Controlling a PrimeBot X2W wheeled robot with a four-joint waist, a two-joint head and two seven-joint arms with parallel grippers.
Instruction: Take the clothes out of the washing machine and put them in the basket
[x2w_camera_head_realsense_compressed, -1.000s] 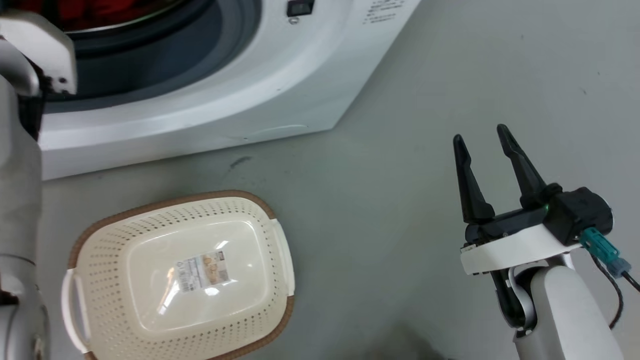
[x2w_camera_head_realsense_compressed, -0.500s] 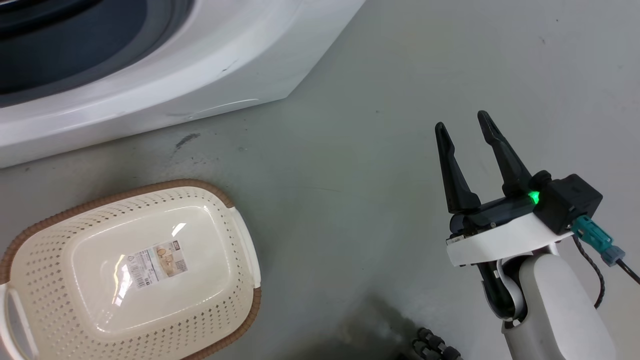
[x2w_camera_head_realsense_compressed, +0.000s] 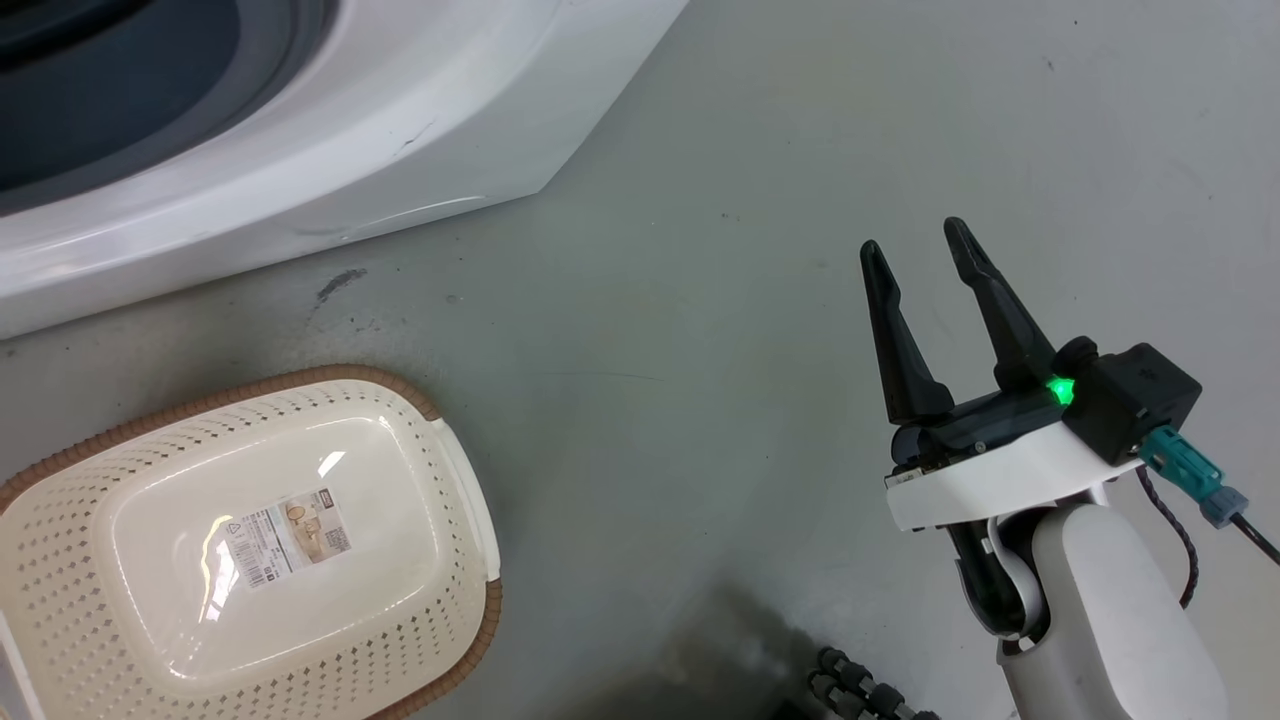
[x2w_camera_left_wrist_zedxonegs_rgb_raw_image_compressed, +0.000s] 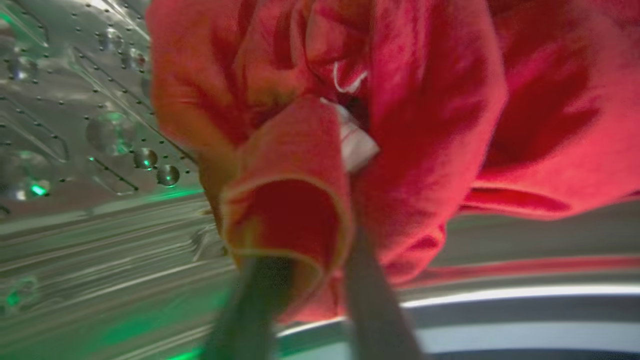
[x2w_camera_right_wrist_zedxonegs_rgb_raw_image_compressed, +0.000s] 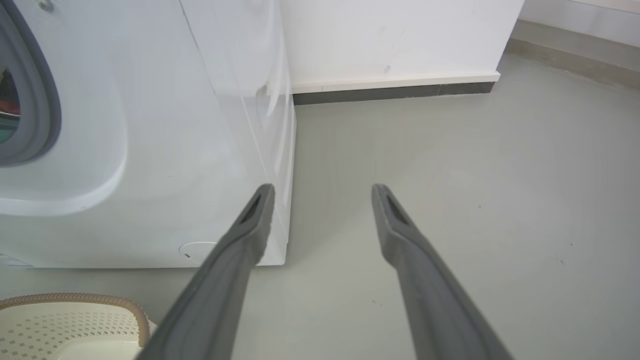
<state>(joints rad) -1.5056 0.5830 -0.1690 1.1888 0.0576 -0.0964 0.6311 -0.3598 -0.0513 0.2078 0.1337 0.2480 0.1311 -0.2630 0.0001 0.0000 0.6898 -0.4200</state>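
Head view: washing machine is seen top left, and the basket is set on the floor in front of it, a label visible on its bottom. Well apart from the basket, the right gripper is held over bare floor, jaws spread with nothing between them.

Left wrist view (blurred): the left gripper is inside the steel drum. A fold of the red clothes is pinched between the jaws; the rest is bunched above and to the right.

Right wrist view: jaws are spread beside the machine's corner. Basket rim is seen lower left.
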